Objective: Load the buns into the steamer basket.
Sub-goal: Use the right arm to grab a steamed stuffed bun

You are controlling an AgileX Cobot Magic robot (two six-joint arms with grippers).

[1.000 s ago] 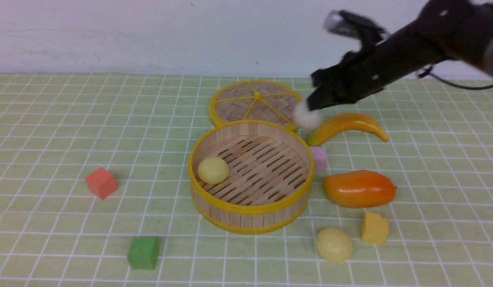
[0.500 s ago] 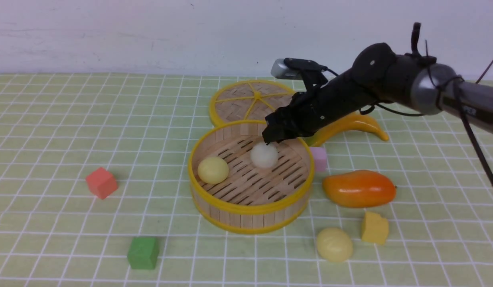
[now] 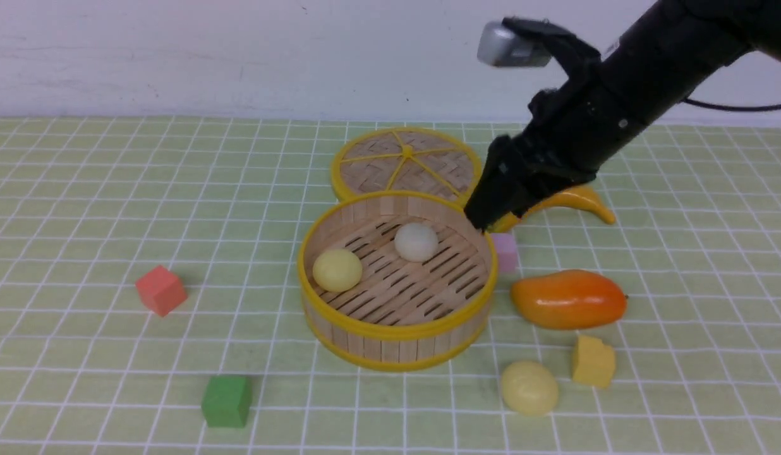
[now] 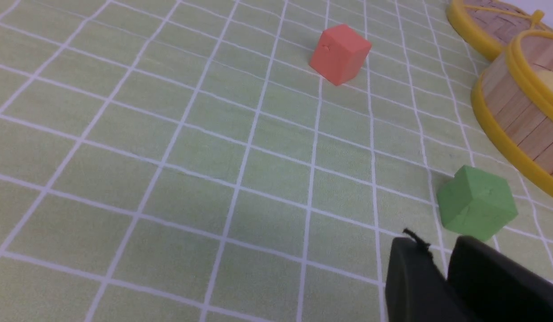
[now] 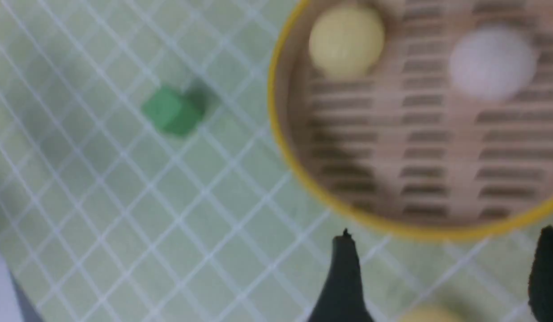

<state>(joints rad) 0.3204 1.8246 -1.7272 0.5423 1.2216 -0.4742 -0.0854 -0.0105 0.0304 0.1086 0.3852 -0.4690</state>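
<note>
Right tool [image 3: 488, 218] hangs open and empty at the far right edge of the steamer basket, its dark fingers spread wide in the right wrist view [image 5: 442, 277], with nothing between them. Its black arm slants down from the upper right and covers part of the banana behind it. Left tool [image 4: 446, 277] shows only in its own wrist view, low over the worktop [image 3: 112, 189], a pale green cloth ruled with white squares. Its two dark fingers sit close together with nothing visible in them, and I cannot tell whether they meet. At the middle of the worktop stands the steamer basket [image 3: 397, 344], round, with yellow rims and a slatted floor. Its flat woven lid [image 3: 378, 170] lies just behind it, close to the back rim. Right of the basket lies an orange mango [image 3: 569, 299], and behind that the yellow banana [image 3: 580, 199], curved and partly hidden. Two buns lie on the basket floor, apart from each other: the off-white bun [image 3: 416, 242] towards the back, near the open tool, and a pale yellow bun [image 3: 337, 270] by the left wall. A third bun [image 3: 529, 387], also pale yellow, rests on the worktop in front of the mango, outside the basket. Just beside it to the right is a yellow block [image 3: 593, 361]. A green cube [image 3: 226, 400] lies near the front left, a red cube [image 3: 161, 289] farther left, and a small pink block [image 3: 505, 251] sits against the basket's right side.
</note>
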